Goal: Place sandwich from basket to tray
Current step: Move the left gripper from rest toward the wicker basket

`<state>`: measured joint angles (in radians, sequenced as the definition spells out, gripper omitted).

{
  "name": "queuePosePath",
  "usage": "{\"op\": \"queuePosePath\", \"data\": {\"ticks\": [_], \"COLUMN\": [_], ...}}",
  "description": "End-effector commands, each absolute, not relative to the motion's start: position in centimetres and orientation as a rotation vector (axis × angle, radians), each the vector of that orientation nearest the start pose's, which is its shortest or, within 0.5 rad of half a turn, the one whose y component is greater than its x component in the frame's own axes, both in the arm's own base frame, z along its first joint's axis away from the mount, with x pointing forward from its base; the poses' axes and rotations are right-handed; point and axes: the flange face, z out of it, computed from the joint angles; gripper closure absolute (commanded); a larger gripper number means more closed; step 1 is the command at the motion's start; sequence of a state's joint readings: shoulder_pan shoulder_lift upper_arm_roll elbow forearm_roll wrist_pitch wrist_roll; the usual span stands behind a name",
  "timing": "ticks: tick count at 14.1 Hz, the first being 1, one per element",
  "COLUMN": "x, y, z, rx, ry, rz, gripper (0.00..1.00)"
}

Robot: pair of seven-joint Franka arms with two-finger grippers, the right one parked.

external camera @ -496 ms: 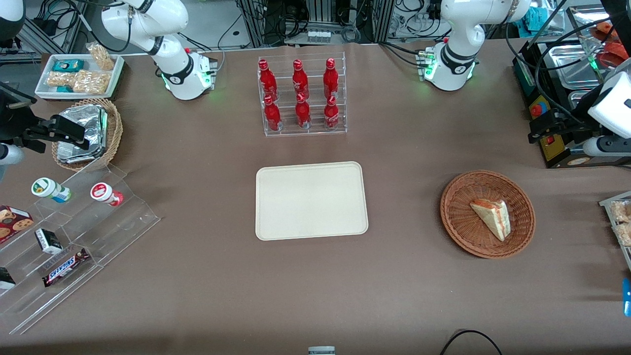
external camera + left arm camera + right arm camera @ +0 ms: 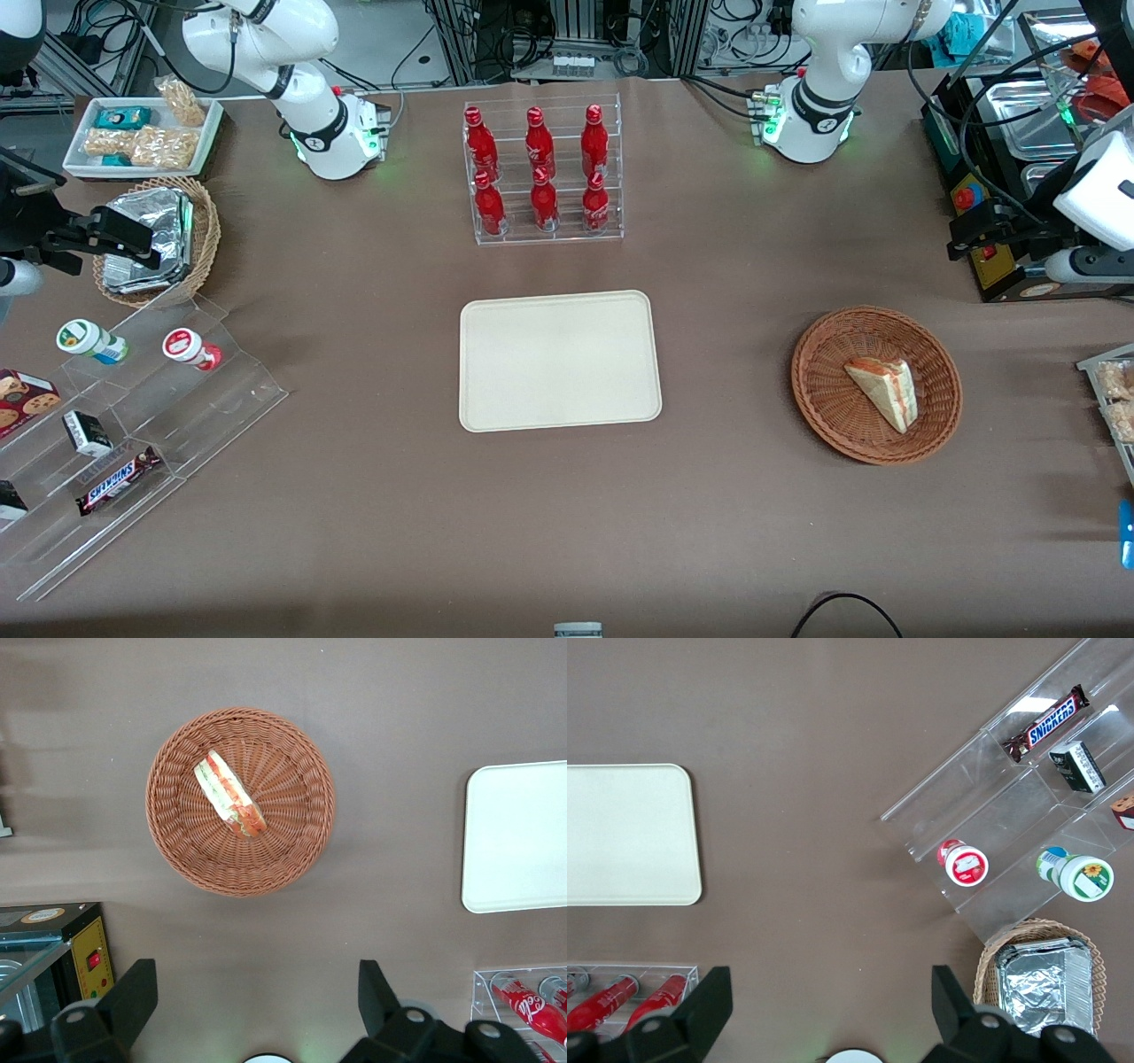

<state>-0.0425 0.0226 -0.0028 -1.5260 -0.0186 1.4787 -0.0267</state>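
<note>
From the front I see the pale triangular sandwich wedge lying in the shallow reddish-brown wicker basket, well apart from the flat cream rectangular tray on the brown bench. My claw hangs farther from the camera than the basket. On the left wrist view, the claw is released, fingers spread above bare bench near the basket with the sandwich.

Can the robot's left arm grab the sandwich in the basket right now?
Probably yes. The sandwich lies uncovered in the basket, and the open gripper hangs above the table beside it with nothing between.
</note>
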Motion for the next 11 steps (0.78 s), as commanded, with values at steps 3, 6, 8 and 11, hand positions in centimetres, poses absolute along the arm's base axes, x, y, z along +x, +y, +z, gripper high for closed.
{"op": "queuePosePath", "data": {"ticks": [3, 6, 8, 11], "x": [55.1, 55.2, 55.7, 56.3], "y": [-2.6, -2.4, -2.3, -1.7], "z": [62.7, 61.5, 58.5, 52.3], "rx": [-3.16, -3.15, -3.144, -3.145], "ry": [0.038, 0.035, 0.031, 0.012], "rz": [0.096, 0.129, 0.135, 0.119], "gripper": [0.0, 0.0, 0.0, 0.0]}}
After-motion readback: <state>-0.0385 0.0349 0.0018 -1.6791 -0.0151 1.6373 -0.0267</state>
